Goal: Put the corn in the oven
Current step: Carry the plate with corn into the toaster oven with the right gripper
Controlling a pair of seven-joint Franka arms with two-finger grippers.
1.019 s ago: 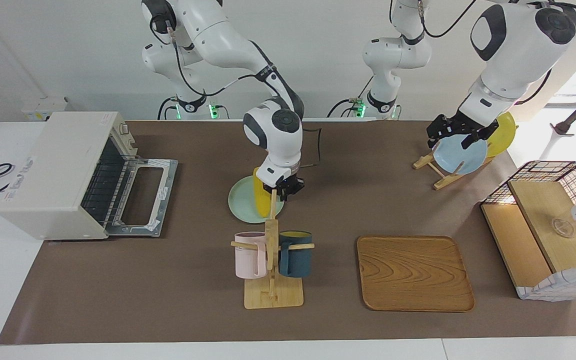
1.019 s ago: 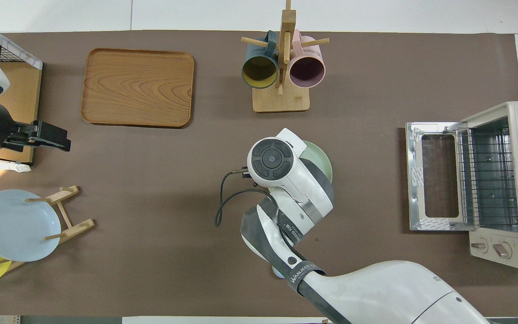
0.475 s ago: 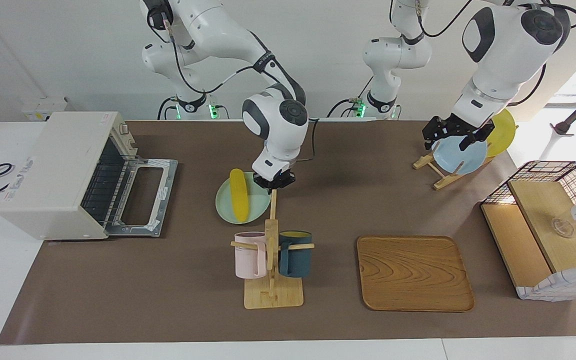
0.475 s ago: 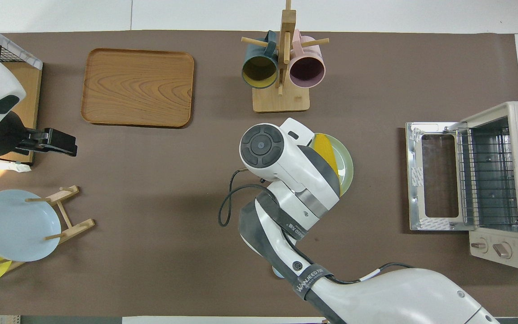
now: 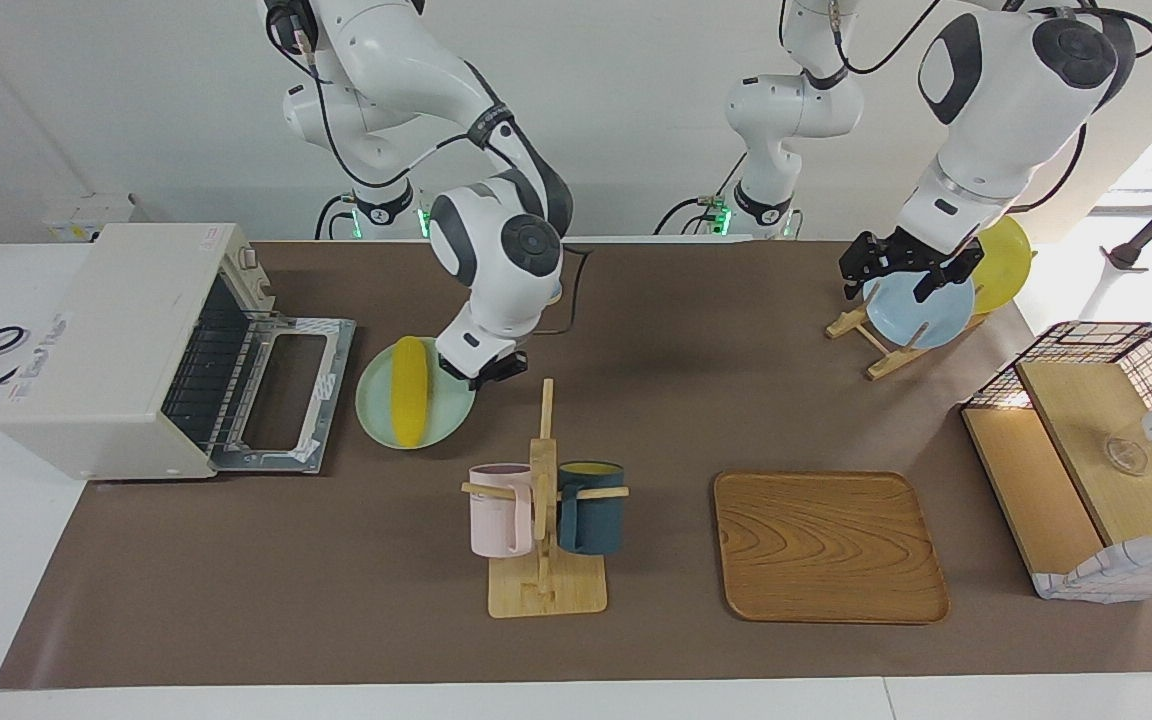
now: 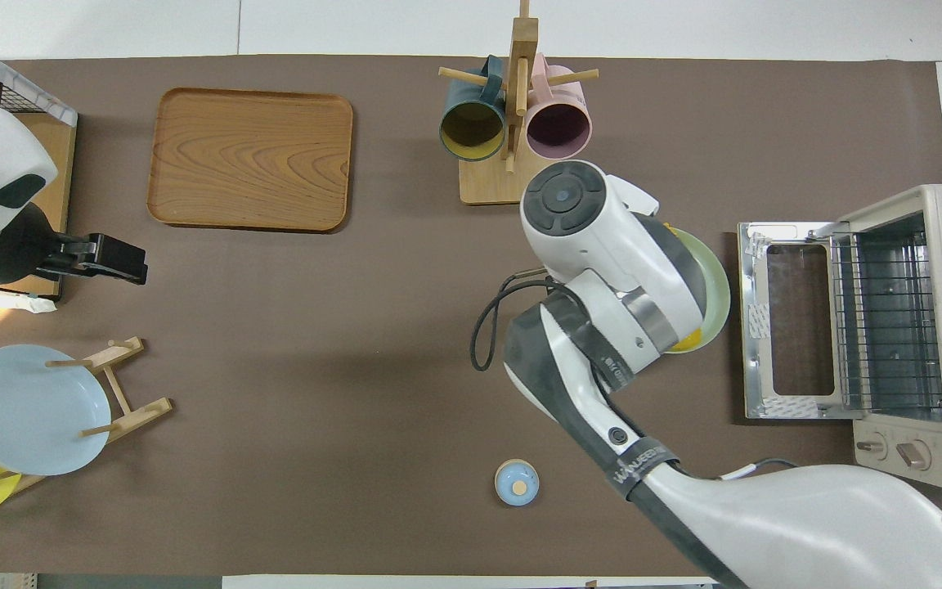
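Note:
The yellow corn point(image 5: 409, 390) lies on a pale green plate point(image 5: 381, 410). My right gripper point(image 5: 481, 366) is shut on the plate's rim, at the edge away from the oven. The plate is beside the oven's open door point(image 5: 286, 392). The cream-white oven point(image 5: 116, 345) stands at the right arm's end of the table, its wire rack showing. In the overhead view my right arm covers most of the plate point(image 6: 715, 282); only a tip of the corn point(image 6: 684, 342) shows, next to the oven door point(image 6: 794, 319). My left gripper point(image 5: 898, 278) hangs open over the table between the plate rack and the wooden tray and waits.
A mug rack point(image 5: 543, 500) with a pink and a dark blue mug stands farther from the robots than the plate. A wooden tray point(image 5: 829, 545), a wire-and-wood basket box point(image 5: 1096, 455), a plate rack point(image 5: 876, 345) with blue and yellow plates, and a small blue round piece point(image 6: 517, 482) are also here.
My right gripper has carried the green plate with the corn toward the oven, from near the mug rack to beside the open door. The left gripper has barely shifted.

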